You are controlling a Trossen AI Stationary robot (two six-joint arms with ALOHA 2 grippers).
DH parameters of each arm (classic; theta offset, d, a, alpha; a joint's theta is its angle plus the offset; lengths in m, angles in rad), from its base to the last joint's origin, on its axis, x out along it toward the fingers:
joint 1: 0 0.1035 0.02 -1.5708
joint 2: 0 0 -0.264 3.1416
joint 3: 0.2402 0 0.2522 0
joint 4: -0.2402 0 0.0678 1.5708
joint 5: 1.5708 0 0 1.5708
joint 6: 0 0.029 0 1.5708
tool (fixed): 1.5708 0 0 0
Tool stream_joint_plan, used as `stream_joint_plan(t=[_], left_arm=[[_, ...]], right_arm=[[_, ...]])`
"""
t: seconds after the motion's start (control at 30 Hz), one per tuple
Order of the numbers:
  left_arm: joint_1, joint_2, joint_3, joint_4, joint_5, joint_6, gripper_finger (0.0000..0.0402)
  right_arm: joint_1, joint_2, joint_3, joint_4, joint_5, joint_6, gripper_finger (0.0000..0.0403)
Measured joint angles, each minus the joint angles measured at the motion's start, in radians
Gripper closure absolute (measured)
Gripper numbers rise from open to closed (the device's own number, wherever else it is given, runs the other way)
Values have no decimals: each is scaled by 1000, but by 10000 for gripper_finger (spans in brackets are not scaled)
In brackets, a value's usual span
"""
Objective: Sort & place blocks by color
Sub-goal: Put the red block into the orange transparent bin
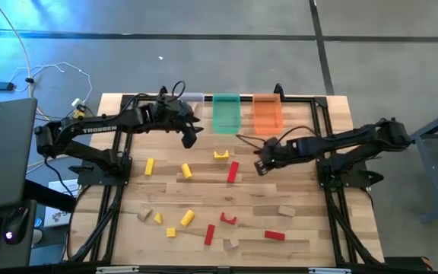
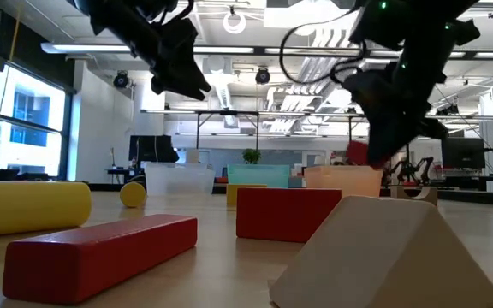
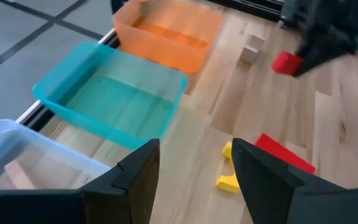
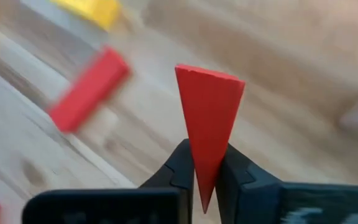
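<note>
Red, yellow and tan blocks lie scattered flat on the wooden table point(image 1: 303, 190), among them a red bar point(image 1: 233, 172), a yellow arch point(image 1: 220, 154) and a tan piece point(image 1: 285, 210). My right gripper point(image 1: 261, 163) hangs right of the table's middle, shut on a red wedge point(image 4: 209, 112), which also shows in the low view point(image 2: 357, 152). My left gripper point(image 3: 194, 180) stands open and holds nothing, above the table just near the green bin point(image 1: 226, 113). My right gripper pinches the red wedge by its thin end point(image 4: 206, 163) between the two fingers. The wide end sticks out beyond the fingertips. The fingers slant down toward the table. The wedge is lifted clear of the table.
Three bins stand in a row at the far edge: a clear one point(image 3: 17, 155) with a tan block in it, the green one point(image 3: 114, 93) and an orange one point(image 3: 166, 31). A black frame borders the table. A big tan wedge point(image 2: 383, 252) and a red bar point(image 2: 101, 252) lie at the near edge.
</note>
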Motion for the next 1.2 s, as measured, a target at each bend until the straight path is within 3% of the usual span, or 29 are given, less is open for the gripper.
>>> stream_joint_plan(t=[0.23,0.57,0.97,1.2], left_arm=[[-55,0,0,-19,3,40,213],[-144,0,0,-231,3,34,213],[-247,0,0,-408,-1,-2,213],[-293,0,0,-472,-1,81,213]], right_arm=[[-80,-105,0,30,147,-120,389],[-267,-161,0,124,280,-283,386],[-489,-61,0,287,267,-403,385],[-578,37,0,364,145,-439,385]])
